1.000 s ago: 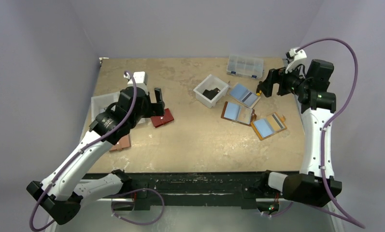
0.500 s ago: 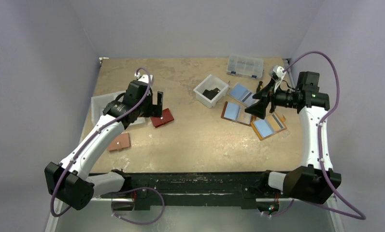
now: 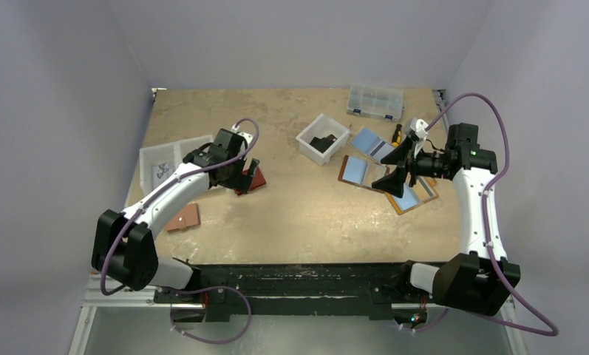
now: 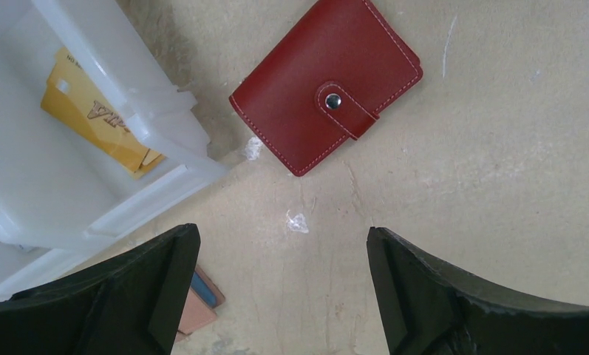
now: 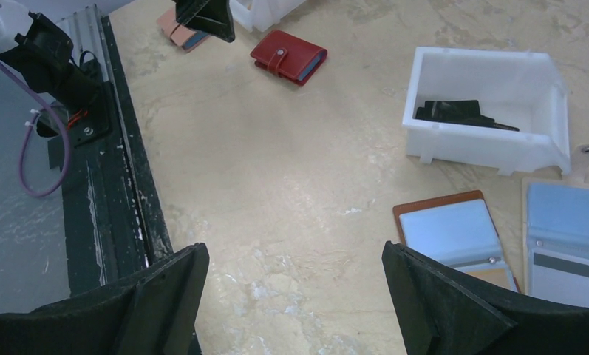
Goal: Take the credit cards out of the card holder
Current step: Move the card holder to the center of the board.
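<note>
The card holder [image 4: 326,85] lies closed, its strap snapped, on the table [image 4: 498,185] at the upper middle of the left wrist view, just beside a white bin [image 4: 151,126]; the left gripper [image 4: 280,251] hovers near it, jaws spread wide, grasping nothing. The right gripper [image 5: 295,259] is likewise released and empty; its view shows the holder well apart, at the upper middle.

The card holder [image 4: 325,85] is dark red with pale stitching and a silver snap, the table [image 4: 498,185] mottled beige, the bin [image 4: 158,194] white, its card [image 4: 92,118] yellow.
</note>
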